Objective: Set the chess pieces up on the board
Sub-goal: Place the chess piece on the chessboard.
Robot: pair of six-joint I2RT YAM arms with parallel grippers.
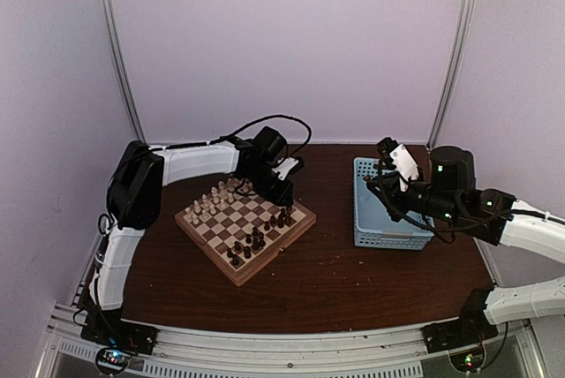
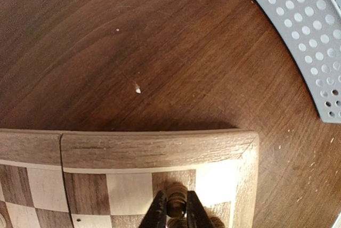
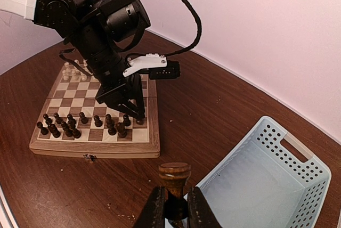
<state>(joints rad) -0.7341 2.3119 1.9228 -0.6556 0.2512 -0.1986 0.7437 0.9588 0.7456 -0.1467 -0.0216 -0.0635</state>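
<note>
The board lies left of centre on the table. Cream chess pieces stand along its far-left side and dark pieces along its near-right side. My left gripper reaches down at the board's right corner. In the left wrist view it is opening around a dark piece that stands on a square beside the tan border. My right gripper hangs over the basket's edge, shut on a dark flat-topped piece.
A light blue plastic basket sits right of the board, seemingly empty in the right wrist view. Its perforated wall shows in the left wrist view. Small crumbs dot the dark wooden table. Pale walls close in the back.
</note>
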